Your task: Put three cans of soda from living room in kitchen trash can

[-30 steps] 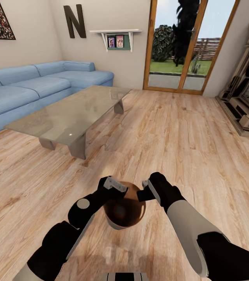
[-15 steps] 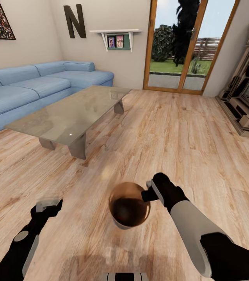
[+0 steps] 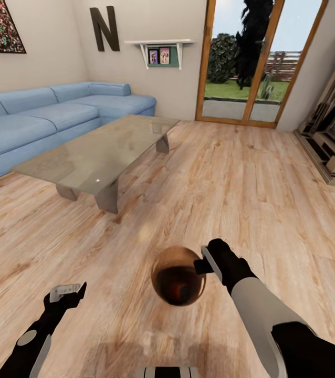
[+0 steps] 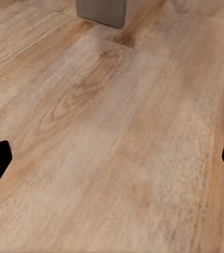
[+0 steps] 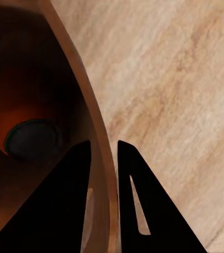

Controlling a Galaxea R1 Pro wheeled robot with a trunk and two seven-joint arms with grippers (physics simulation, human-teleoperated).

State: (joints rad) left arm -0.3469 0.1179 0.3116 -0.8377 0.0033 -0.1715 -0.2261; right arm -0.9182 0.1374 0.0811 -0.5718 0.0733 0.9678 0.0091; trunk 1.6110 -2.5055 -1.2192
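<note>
The copper-brown trash can (image 3: 178, 276) hangs above the wooden floor (image 3: 251, 178) in front of the robot, carried by its rim: the right hand (image 3: 205, 261) is clamped on the wall, one finger inside and one outside, as the right wrist view shows with the rim (image 5: 90, 121) running between the two dark fingers (image 5: 72, 195). Inside the can, deep in its dark bottom, lies an orange soda can (image 5: 25, 126) with its round end turned toward the camera; from the head view the interior reads only as a dark hollow with a reddish glint, and whether more cans lie in it cannot be told. The left hand (image 3: 66, 292) is low at the robot's left, well apart from the trash can, its fingers spread wide with nothing between them, over bare floorboards (image 4: 112, 137). Ahead stands a glass-topped table (image 3: 96, 152) on grey legs, with a blue sofa (image 3: 41, 113) behind it, a large letter N (image 3: 104, 29) and a small shelf (image 3: 159, 50) on the wall, and a wood-framed glass door (image 3: 257, 58) giving onto a garden.
</note>
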